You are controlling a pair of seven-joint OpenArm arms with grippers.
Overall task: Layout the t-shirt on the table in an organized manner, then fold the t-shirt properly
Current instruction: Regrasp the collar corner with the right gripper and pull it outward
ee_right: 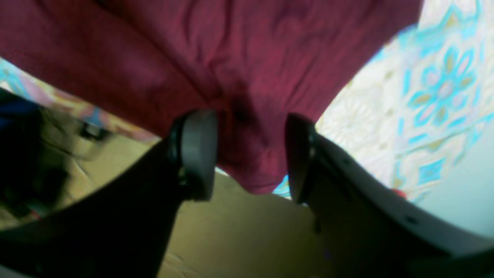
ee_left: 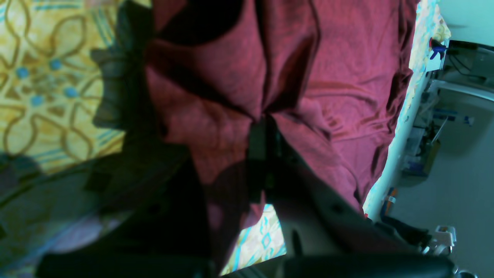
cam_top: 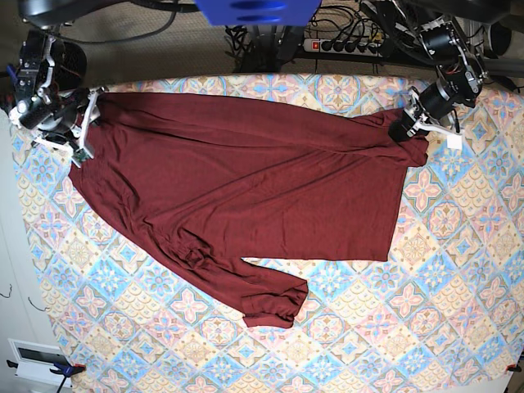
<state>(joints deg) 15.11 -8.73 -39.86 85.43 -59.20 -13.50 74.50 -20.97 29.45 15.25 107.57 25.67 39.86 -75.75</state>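
The dark maroon t-shirt (cam_top: 246,180) lies spread across the far half of the patterned table (cam_top: 393,327), one long sleeve trailing toward the front middle. At the far right, my left gripper (cam_top: 407,127) is shut on a bunched corner of the cloth. In the left wrist view the t-shirt's (ee_left: 347,77) folds gather into the left gripper's tips (ee_left: 264,123). At the far left corner my right gripper (cam_top: 82,131) is at the shirt's other end. In the right wrist view the right gripper (ee_right: 249,154) stands open, and a hanging edge of t-shirt (ee_right: 231,58) sits loosely between the pads (ee_right: 197,154).
A power strip with cables (cam_top: 344,45) lies beyond the table's far edge. A blue part (cam_top: 254,10) hangs over the far middle. A white box (cam_top: 37,356) sits off the table's front left corner. Both grippers are close to the table's far corners.
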